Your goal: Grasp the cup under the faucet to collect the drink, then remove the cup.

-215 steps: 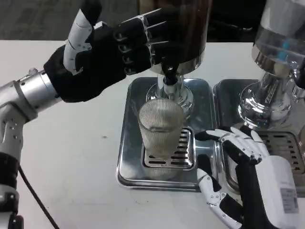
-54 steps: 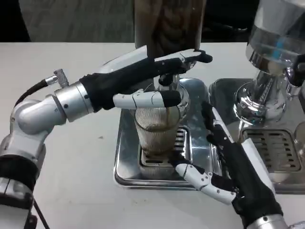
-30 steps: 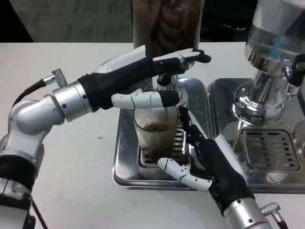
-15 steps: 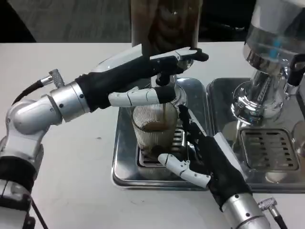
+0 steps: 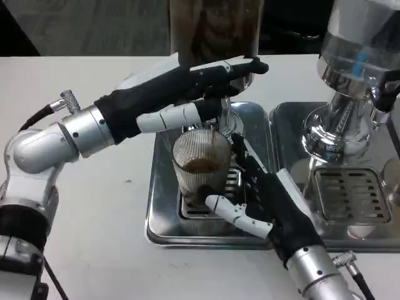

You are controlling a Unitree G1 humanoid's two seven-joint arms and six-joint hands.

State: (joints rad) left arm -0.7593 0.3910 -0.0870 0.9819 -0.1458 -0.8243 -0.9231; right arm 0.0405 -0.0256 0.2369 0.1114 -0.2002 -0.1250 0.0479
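A ribbed clear cup [image 5: 199, 164] stands on the drip grate [image 5: 232, 181] of a steel tray [image 5: 157, 212], under the faucet [image 5: 220, 111] of a dispenser of brown drink [image 5: 215, 25]. Brown liquid lies in the cup. My left hand [image 5: 169, 94] reaches in from the left, its fingers [image 5: 240, 67] stretched over the top of the faucet and its white thumb just above the cup's rim. My right hand [image 5: 272, 203] wraps the cup from the right: the thumb lies across the lower front, and the fingers [image 5: 245, 164] lie against the right side.
A second dispenser [image 5: 356, 56] with a clear tank stands at the right on its own steel tray [image 5: 294, 119] with a grate [image 5: 347, 194]. Bare white table [image 5: 94, 219] lies to the left and front.
My right hand has moved in and opened around the cup, thumb sliding to its front. My left hand has moved down at the faucet. The cup stays on the grate.
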